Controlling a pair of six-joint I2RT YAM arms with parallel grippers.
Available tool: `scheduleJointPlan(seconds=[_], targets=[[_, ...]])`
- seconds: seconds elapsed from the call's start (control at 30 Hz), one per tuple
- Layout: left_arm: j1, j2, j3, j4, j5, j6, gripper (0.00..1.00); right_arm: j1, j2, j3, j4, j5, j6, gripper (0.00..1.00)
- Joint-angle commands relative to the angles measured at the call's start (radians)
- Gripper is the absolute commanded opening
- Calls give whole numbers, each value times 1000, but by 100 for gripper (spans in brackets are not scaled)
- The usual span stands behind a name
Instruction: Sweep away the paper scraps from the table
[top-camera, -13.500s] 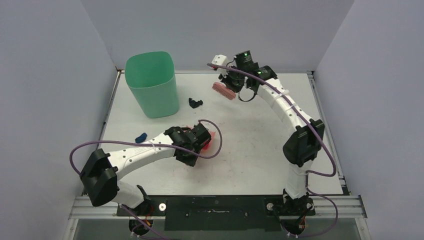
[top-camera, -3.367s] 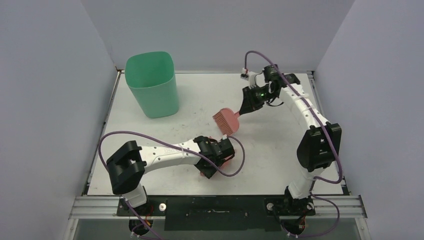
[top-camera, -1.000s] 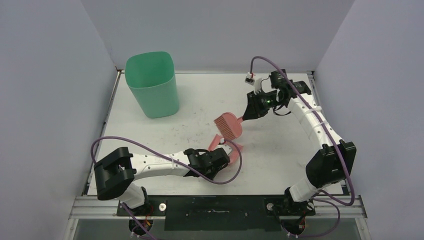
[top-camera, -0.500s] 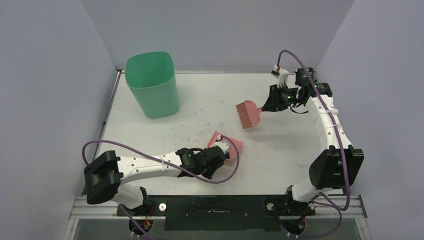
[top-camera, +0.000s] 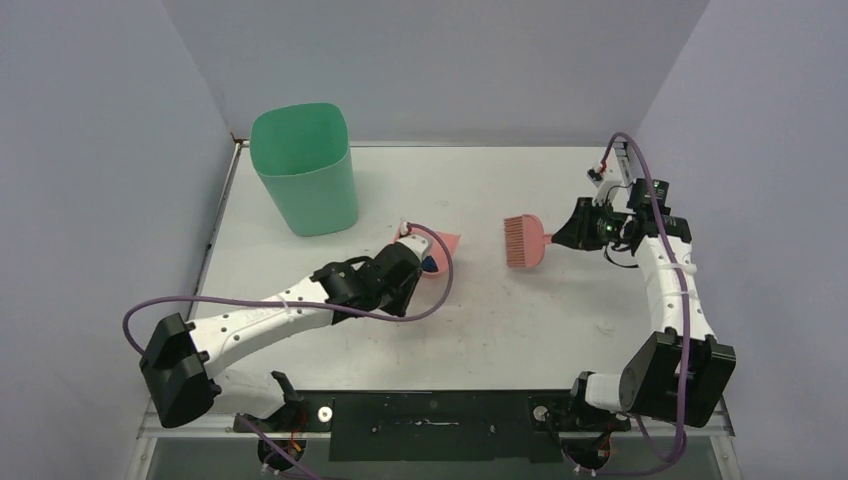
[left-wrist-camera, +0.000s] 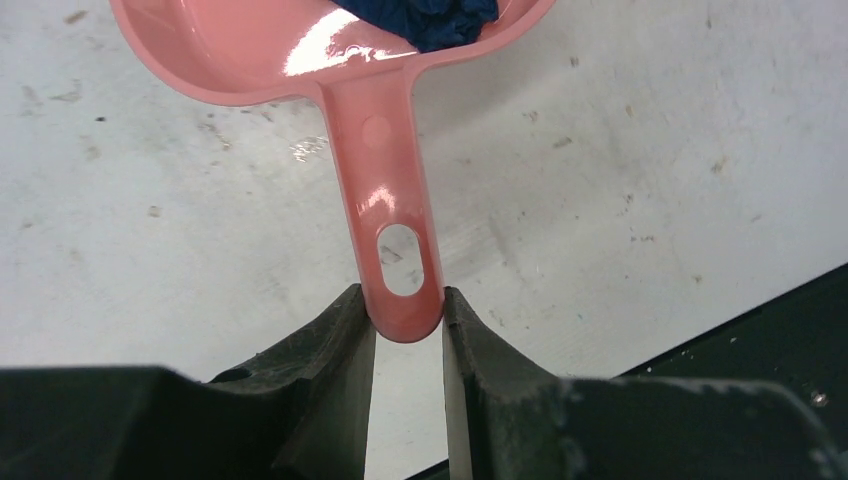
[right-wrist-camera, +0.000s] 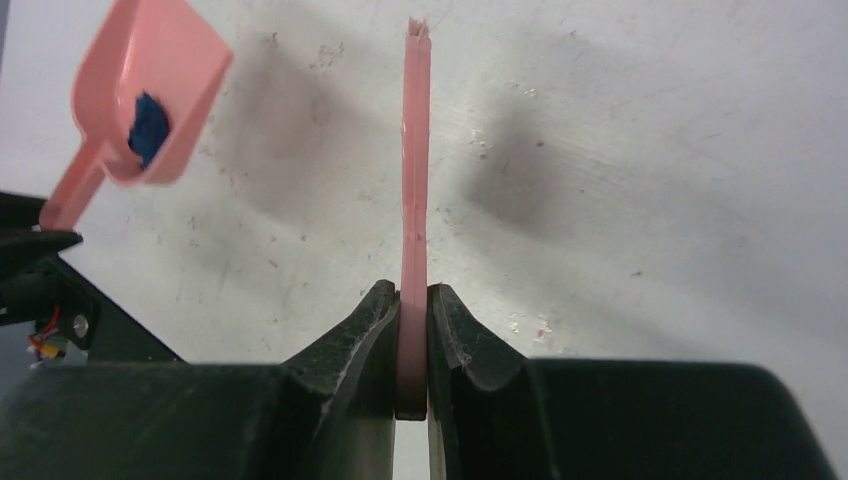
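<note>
My left gripper (top-camera: 400, 262) (left-wrist-camera: 405, 318) is shut on the handle of the pink dustpan (top-camera: 436, 248) (left-wrist-camera: 300, 50) and holds it above the white table (top-camera: 480, 310), right of the bin. Dark blue paper scraps (left-wrist-camera: 425, 18) (right-wrist-camera: 148, 122) (top-camera: 430, 265) lie in its scoop. The dustpan also shows in the right wrist view (right-wrist-camera: 140, 100). My right gripper (top-camera: 572, 235) (right-wrist-camera: 412, 310) is shut on the handle of the pink brush (top-camera: 522, 241) (right-wrist-camera: 414, 170) and holds it over the table at centre right, bristles toward the left. I see no loose scraps on the tabletop.
A tall green bin (top-camera: 303, 168) stands at the table's far left. Pale grey walls enclose the table on three sides. A metal rail (top-camera: 440, 410) with the arm bases runs along the near edge. Purple cables loop from both arms.
My left arm has swung the dustpan up and back, from the near centre toward the bin. My right arm has drawn the brush to the right, away from the dustpan.
</note>
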Motion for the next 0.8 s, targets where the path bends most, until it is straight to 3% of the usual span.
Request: scheduleJointPlan(seconds=[0.0,0.17,0.4,0.77], targets=[[112,-89,118,-40,40,50,0,5,-80,-110,104,-140,10,5],[204,-116,274,-122,40,94,0,0,-159,-304,263,-270,63,5],[313,-105,456,-211,81,121,0,-6,-340,-512,487,-247,148,5],[479,-3,699,-254,207,80,0,-6,-165,-504,462,-257,131,5]])
